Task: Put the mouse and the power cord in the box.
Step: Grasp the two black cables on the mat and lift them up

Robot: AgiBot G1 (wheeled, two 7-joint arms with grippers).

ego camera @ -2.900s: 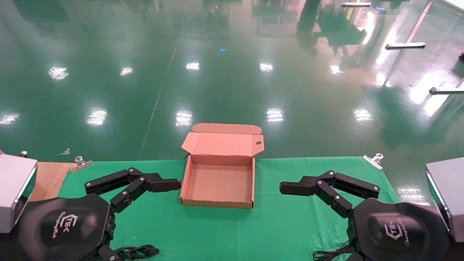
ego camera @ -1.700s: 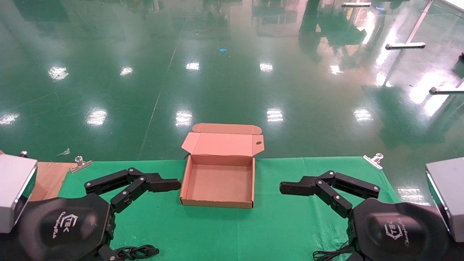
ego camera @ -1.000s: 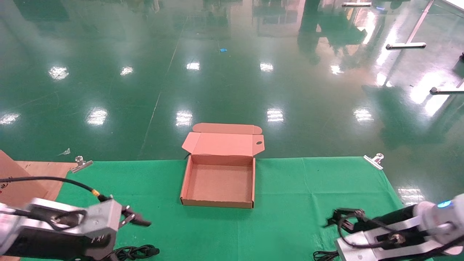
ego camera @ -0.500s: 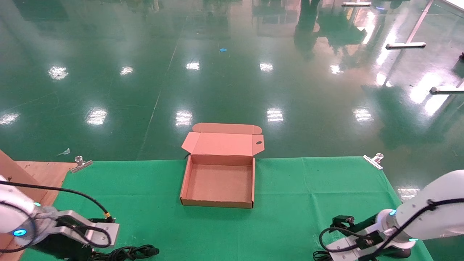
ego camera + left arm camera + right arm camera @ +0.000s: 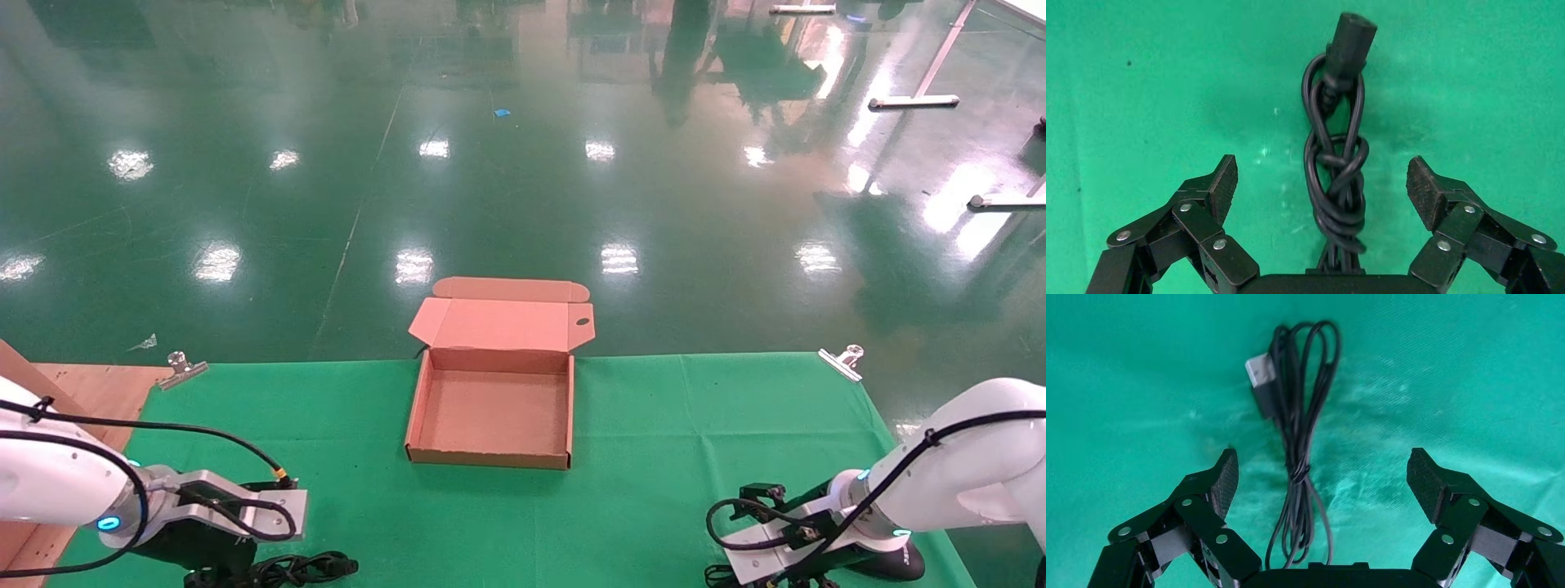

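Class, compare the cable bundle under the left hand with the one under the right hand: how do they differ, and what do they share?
The power cord is thick and knotted into a tight twist; the mouse cable is thin and lies in long loose loops. The power cord ends in a chunky black plug, the mouse cable in a flat silver USB plug. Both are black, lying on the green cloth, each between an open hand's fingers.

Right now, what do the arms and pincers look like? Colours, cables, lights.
Both arms are glossy white shells with loose black cables looped outside and small blue lights at the wrist joints. Silver-grey brackets carry the wrist ends. The left pincer and right pincer are matte black linkage fingers with silver pivot screws and ribbed black pads.
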